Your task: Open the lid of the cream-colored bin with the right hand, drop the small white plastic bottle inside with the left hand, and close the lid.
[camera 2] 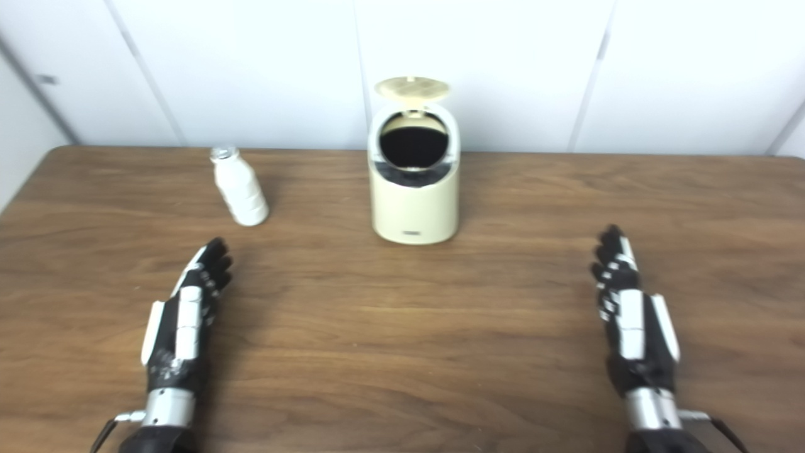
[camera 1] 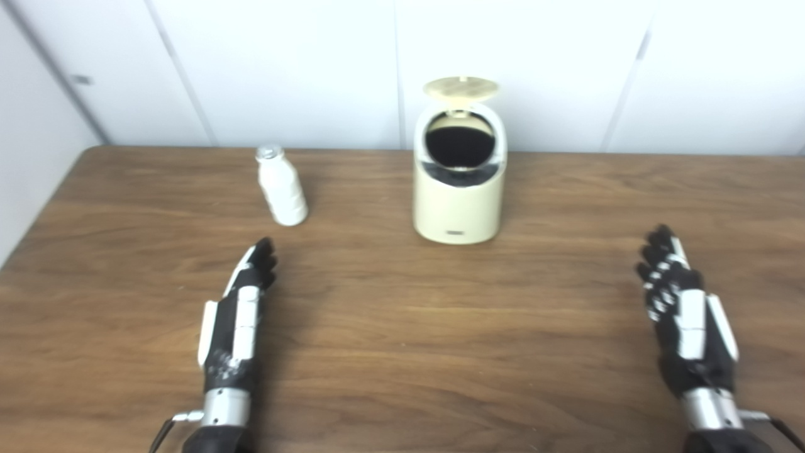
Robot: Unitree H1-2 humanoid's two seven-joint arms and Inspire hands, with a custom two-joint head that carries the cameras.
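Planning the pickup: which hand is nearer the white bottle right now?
Left. The left hand lies just in front of the white bottle, slightly to its left. The right hand is far across the table, to the right of the bin.

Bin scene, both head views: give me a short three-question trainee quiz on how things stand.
1. True or false: the lid of the cream bin is up.
2. Where is the white bottle? A) inside the bin B) standing on the table, apart from the bin C) in the left hand
3. What does the right hand hold?

Key: 1 true; 2 B; 3 nothing, it is open.
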